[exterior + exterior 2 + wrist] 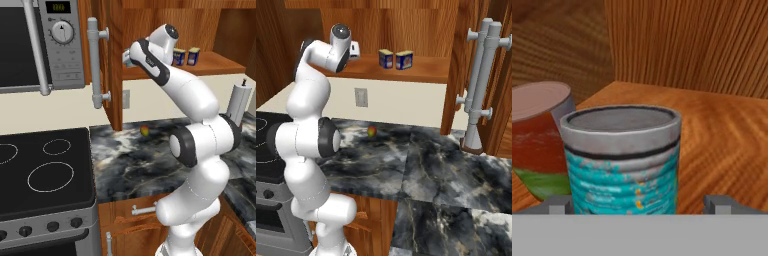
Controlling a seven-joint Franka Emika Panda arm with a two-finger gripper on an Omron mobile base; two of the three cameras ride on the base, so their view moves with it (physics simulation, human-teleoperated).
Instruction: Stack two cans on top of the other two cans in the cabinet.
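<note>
In the hand view a teal can (624, 160) with a grey rim stands upright and very close on the wooden shelf (722, 140). My open gripper (641, 205) has one finger tip on each side of it. A red can (537, 135) with a green patch stands just left of the teal can. Two blue-and-yellow cans (186, 56) (395, 59) stand side by side further right on the cabinet (220, 62) (426, 69) shelf. My hand (128, 56) (354, 50) reaches into the cabinet's left end.
The cabinet door with its long grey bar handle (95, 65) hangs open left of my arm. A microwave (30, 45) and a stove (45, 170) lie to the left. A small round fruit (144, 131) (371, 131) sits on the marble counter (135, 160). A white cylinder (239, 102) stands at right.
</note>
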